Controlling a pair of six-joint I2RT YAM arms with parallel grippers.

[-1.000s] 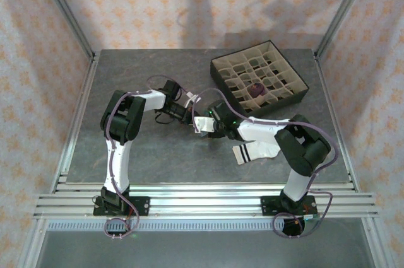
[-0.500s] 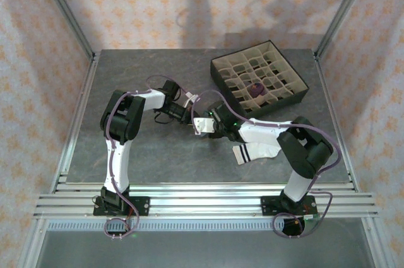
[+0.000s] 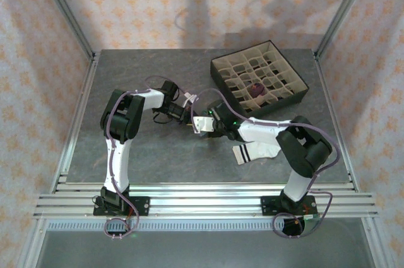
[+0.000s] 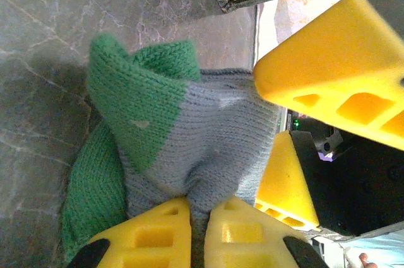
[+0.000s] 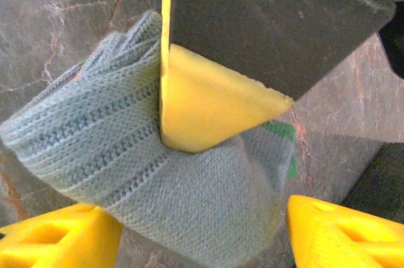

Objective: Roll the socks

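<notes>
The grey-blue sock sits bunched up in the middle of the bench. Its green toe points away from the left tool, which is pinched tight on it. The right tool is spread apart on both sides of it. Further right, the white sock lies flat, striped cuff pointing left.

The white sock runs partly hidden beneath the right arm, its toe end in view.
</notes>
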